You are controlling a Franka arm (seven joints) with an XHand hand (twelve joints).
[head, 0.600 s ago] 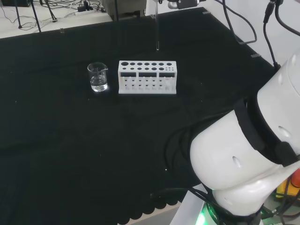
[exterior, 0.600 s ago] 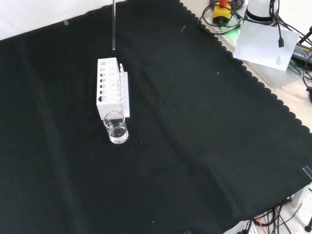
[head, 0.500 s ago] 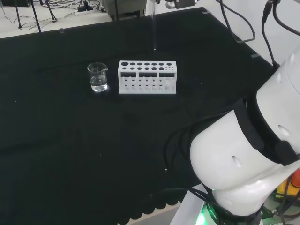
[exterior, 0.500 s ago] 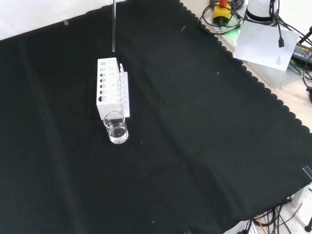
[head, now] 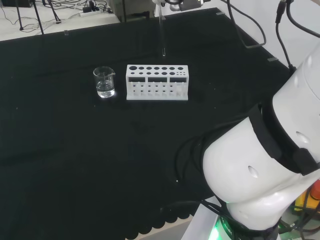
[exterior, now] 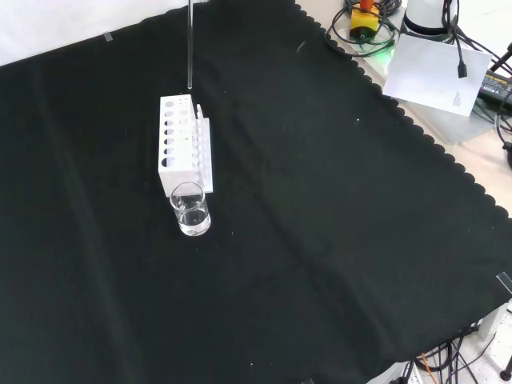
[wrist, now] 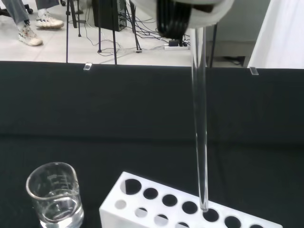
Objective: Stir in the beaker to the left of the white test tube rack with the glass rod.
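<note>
I can't tell how the hand [wrist: 190, 12] is set on the glass rod [wrist: 200, 118]; it shows as a blurred white part above the rod, which hangs upright from it, tip in the air above the white test tube rack [head: 157, 82]. The beaker [head: 104, 82] stands on the table [head: 75, 160] just beside the rack's end, some clear liquid in it. I'd carry the rod level across the rack, centre it over the beaker's mouth, then lower. Against the earlier head view, the rod has shifted slightly left.
</note>
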